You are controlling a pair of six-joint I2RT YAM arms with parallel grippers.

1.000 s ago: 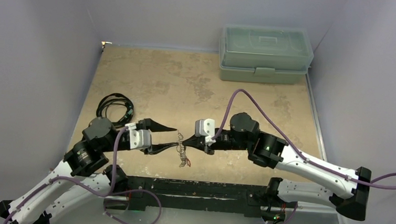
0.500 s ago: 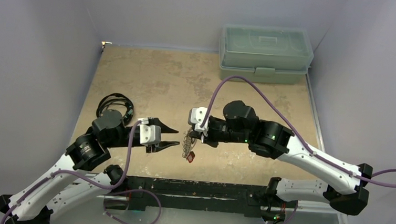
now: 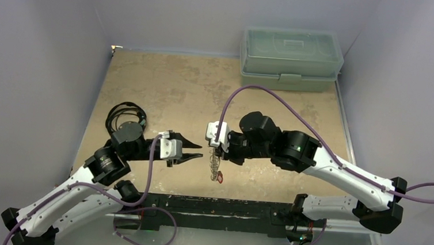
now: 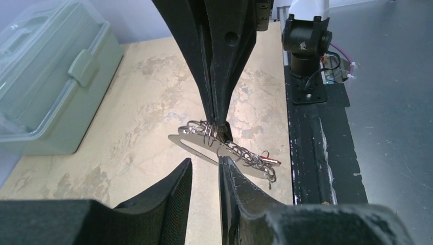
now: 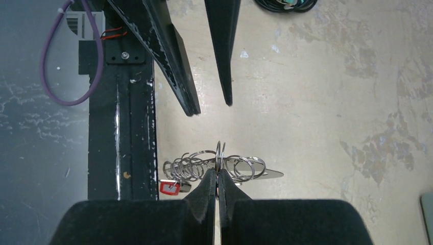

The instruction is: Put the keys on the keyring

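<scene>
In the overhead view, a black coiled cable [image 3: 124, 115] lies on the tan mottled bench [image 3: 176, 91] at centre left of the frame. Just below and to the right of it is the left hand [image 3: 197, 152]. Its two dark fingers point towards the middle of the frame with a narrow gap between them. Its own wrist view shows that gap with nothing in it, the fingertips [image 4: 227, 171] at the bottom of the frame stopping just short of the keyring [image 4: 196, 148].

The keyring is at the centre of the overhead frame, off the bench and hanging edge-on below the right hand [image 3: 217, 151]. A red-headed key [image 3: 219, 178] dangles at its lower end. In the right wrist view that hand's fingers [image 5: 207, 189] are pressed fully together on one of the small wire loops along the plate's edge. The row of loops and the flat plate [image 5: 270, 174] spread to either side of the pinch, and the red key head [image 5: 168, 187] lies towards the lower left. Other keys among the loops are too small to tell apart.

At the upper right of the overhead frame a pale green lidded box [image 3: 291, 58] sits closed at the far edge of the bench, well apart from both hands.
</scene>
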